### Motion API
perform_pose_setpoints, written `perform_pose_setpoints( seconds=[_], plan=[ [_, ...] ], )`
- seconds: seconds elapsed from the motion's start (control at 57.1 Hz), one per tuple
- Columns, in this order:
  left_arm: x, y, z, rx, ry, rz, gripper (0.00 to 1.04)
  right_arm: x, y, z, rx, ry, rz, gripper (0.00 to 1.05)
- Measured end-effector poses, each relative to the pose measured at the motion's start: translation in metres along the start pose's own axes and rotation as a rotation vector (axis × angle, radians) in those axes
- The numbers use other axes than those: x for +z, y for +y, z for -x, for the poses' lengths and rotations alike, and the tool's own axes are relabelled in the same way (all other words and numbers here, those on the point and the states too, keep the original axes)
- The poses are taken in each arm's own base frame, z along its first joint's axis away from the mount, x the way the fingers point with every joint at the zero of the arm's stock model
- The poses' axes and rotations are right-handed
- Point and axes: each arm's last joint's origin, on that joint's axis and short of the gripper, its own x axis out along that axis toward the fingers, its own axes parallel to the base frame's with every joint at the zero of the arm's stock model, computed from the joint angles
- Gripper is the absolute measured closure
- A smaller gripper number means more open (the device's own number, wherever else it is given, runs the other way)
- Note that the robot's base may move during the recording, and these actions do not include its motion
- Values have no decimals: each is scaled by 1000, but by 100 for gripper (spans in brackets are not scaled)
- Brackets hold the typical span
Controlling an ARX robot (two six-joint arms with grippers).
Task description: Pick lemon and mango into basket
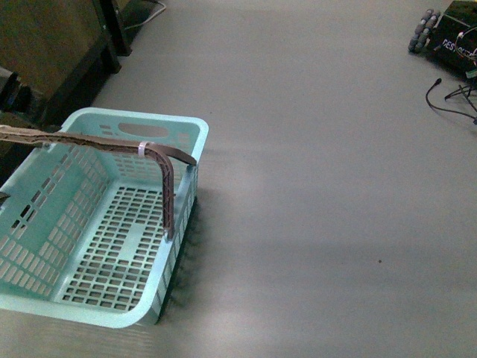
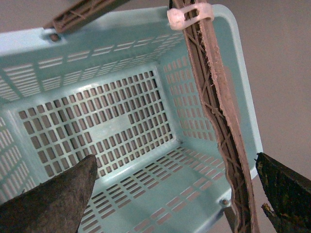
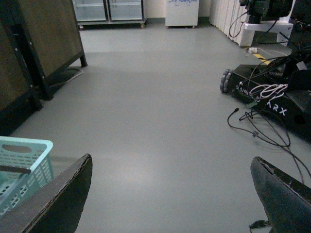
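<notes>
Pale turquoise rectangular plastic basket (image 1: 134, 119) (image 2: 121, 36) (image 3: 24, 145) sits toward the near left corner of the smooth grey matte floor (image 1: 320, 186) (image 3: 155, 136). Its sides and bottom are slotted in a grid and its corners are rounded, with an oval hand-hole in the far end wall. The slotted bottom shows bare across the whole visible part. The grey-brown ribbed swing handle (image 1: 97, 142) (image 2: 214, 97) (image 3: 14, 170) is raised over the opening and has a rough, frayed edge. A white plastic tie (image 1: 145, 149) (image 2: 189, 14) is wrapped at its bend.

Left tool (image 2: 175, 158) hangs over the basket interior with its two dark, rough-faced fingers (image 2: 53, 199) spread wide, released, gripping nothing. The handle passes between them, close to one finger; contact unclear.

Right tool (image 3: 171, 158) is also released, with black fingers (image 3: 63, 199) wide apart over bare floor, the basket corner just beside one finger.

Toward the far left edge stands a dark brown wooden cabinet (image 1: 45, 45) (image 3: 43, 39). Toward the far right corner is a black wheeled robot base (image 1: 447, 37) (image 3: 272, 92) with loose black cables (image 3: 252, 126) trailing on the floor.
</notes>
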Motion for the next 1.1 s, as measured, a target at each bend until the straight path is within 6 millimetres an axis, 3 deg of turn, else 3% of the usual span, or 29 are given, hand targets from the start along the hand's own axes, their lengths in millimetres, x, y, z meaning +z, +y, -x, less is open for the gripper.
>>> perform_pose_setpoints(
  seconds=[0.315,0.473,0.911,1.103],
  plan=[
    [-1,-41,-47,-17,31,74,7,0,0,0,0,0,0,9],
    [-13,-52,-72,17,85,55,7,0,0,0,0,0,0,9],
    [-17,-59,-80,51,107,145,75,0,0,0,0,0,0,9],
    [-16,-57,-67,53,111,123,76,0,0,0,0,0,0,9]
  ],
)
